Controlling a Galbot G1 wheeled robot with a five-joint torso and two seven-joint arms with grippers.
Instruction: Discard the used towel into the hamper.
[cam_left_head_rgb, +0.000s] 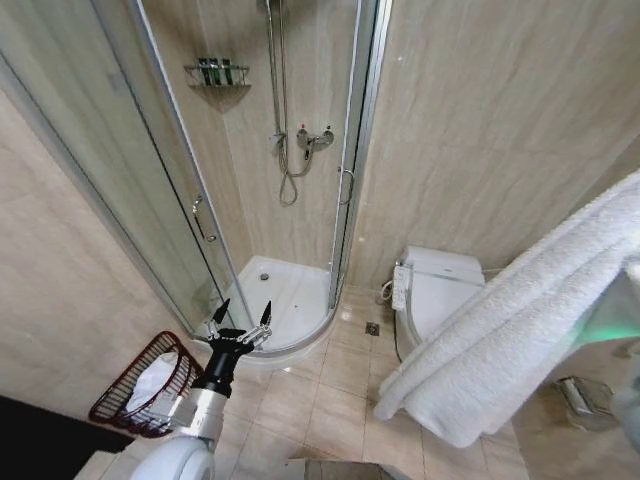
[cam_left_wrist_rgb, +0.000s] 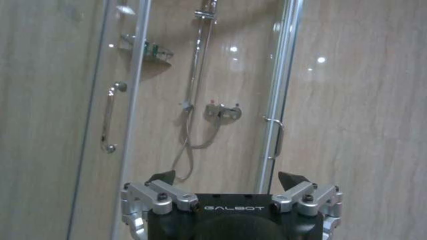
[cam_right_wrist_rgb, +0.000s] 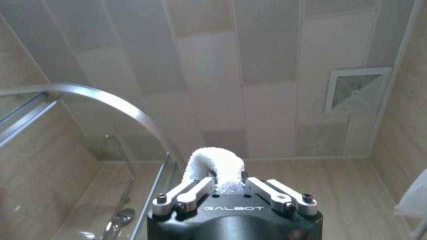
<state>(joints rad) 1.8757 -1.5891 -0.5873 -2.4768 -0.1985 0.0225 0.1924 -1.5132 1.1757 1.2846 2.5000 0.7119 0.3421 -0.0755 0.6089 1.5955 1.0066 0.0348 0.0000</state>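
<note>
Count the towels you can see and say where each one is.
2: one white towel hangs from the right gripper, jaws shut on it; another white cloth, likely a towel, lies in the hamper. More may lie beneath.

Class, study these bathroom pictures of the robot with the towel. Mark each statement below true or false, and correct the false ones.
1. The right gripper is shut on the white towel. True.
2. The left gripper holds a bottle. False: it is open and holds nothing.
3. The hamper stands on the floor at the robot's left. True.
4. The hamper has nothing in it. False: something white lies inside.
5. The toilet lid is up. False: it is down.
</note>
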